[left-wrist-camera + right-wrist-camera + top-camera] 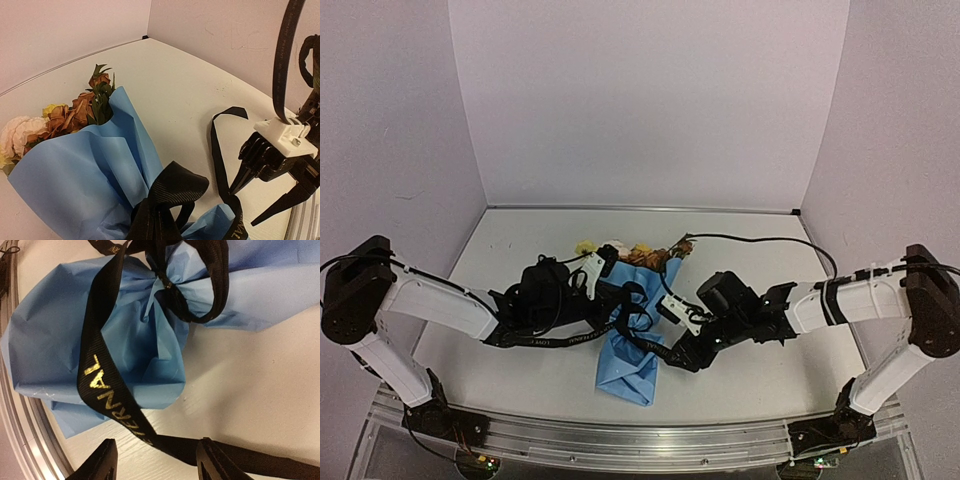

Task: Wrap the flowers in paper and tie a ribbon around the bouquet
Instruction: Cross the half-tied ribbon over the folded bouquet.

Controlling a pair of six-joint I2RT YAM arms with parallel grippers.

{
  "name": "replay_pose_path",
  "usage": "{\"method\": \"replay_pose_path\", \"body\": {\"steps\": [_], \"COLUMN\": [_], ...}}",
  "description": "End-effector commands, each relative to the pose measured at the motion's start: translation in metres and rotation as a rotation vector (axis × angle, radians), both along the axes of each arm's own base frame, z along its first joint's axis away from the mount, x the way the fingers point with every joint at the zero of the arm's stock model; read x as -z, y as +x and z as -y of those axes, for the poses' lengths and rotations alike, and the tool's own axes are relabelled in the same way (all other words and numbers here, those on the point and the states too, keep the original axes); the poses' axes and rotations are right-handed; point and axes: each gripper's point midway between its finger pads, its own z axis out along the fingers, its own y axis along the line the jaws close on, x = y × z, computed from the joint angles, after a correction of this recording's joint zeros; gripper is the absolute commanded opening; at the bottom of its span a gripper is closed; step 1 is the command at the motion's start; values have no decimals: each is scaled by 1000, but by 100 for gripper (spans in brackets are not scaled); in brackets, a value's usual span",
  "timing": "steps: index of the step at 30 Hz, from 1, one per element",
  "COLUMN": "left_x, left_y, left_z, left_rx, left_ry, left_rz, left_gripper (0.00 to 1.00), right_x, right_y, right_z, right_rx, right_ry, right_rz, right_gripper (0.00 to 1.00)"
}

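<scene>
You had the bouquet (630, 355) lying on the pale worktop (520, 250) between the two arms, its heads toward the back wall and its crumpled tail toward the near edge. The artificial flowers (65, 117), yellow, pale pink and orange-brown with green leaves, stuck out of the wide mouth of the light blue paper (75, 175) wrapped around them. The long flat black ribbon (97, 375) with gold lettering was cinched round the paper's narrow waist, where it stood up in loose loops. One tail ran across the paper's lower lobe and on over the worktop. Your right hand (156, 450) stood partly open just beside that lower end. Its two black fingers (102, 462) were apart, and the ribbon tail passed across the gap between them without being pinched. Your left hand (603, 275) sat against the bouquet near the waist, on the left arm's side, closed tight. Its fingers were hidden, so I could not tell whether it had ribbon or paper in them.
</scene>
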Motion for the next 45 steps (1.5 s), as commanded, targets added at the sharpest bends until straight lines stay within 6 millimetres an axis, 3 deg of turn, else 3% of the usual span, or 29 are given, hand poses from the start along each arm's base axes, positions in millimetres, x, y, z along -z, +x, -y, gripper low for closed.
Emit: {"method": "replay_pose_path", "body": {"steps": [1, 7, 11, 18, 24, 26, 31, 39, 45], "left_x": [-26, -26, -26, -23, -21, -19, -16, -16, -21], "left_y": [5, 8, 9, 5, -4, -8, -13, -11, -6], "left_z": [0, -1, -2, -7, -15, -16, -17, -22, -24], "left_rx": [-3, 5, 9, 12, 26, 39, 63, 41, 6], "left_ry": [-86, -98, -94, -90, -94, -93, -96, -100, -136], "left_rz": [30, 17, 11, 2, -3, -2, 6, 25, 23], "left_gripper": [0, 0, 0, 0, 0, 0, 0, 0, 0], "right_x": [-9, -3, -6, -21, -56, -75, -93, -69, -48], "right_y": [13, 10, 10, 2, -13, -17, -12, 23, 29], "right_z": [-18, -23, -23, -17, -12, -18, -48, -88, -71], "right_rx": [-17, -17, 21, 94, 157, 172, 252, 476, 584], "right_ry": [41, 50, 63, 92, 55, 41, 46, 86, 41], "right_rz": [68, 19, -5, -91, -251, -326, -531, -819, -810], "right_gripper": [56, 53, 43, 0, 0, 0, 0, 0, 0]}}
